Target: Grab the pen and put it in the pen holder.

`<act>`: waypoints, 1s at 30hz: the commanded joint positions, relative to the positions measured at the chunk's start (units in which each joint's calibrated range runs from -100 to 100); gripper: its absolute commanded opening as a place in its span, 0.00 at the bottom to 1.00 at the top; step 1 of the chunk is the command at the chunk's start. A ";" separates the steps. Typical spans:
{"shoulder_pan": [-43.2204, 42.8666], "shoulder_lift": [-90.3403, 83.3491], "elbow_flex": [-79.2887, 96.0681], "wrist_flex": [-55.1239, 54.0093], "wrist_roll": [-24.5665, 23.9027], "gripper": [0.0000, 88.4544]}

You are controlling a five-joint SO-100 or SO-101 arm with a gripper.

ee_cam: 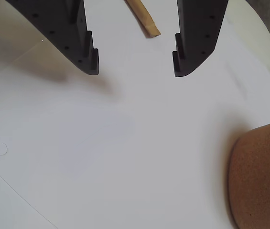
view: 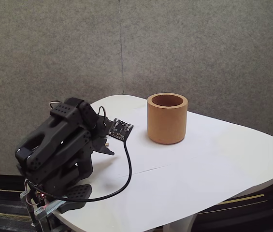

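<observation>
In the wrist view the pen (ee_cam: 144, 20) shows as the end of a thin tan stick lying on the white table, at the top edge between the two black fingers. My gripper (ee_cam: 135, 71) is part open, with a small gap, and neither finger touches the pen. The pen holder (view: 167, 118), a thick-walled orange-tan cup, stands upright near the middle of the table; its side also fills the lower right corner of the wrist view (ee_cam: 261, 181). In the fixed view the arm is folded low at the table's left end, gripper (view: 105, 145) pointing down at the table, well left of the cup.
A black cable (view: 128, 166) loops from the small camera board (view: 121, 128) down to the arm's base. The white table (view: 213, 169) has rounded edges. A grey partition wall (view: 199, 48) stands behind it.
</observation>
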 commanded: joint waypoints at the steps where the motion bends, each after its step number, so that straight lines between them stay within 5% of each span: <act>1: 0.21 0.20 0.09 0.76 -0.03 0.24; 30: -0.45 0.20 0.09 0.76 -0.03 0.24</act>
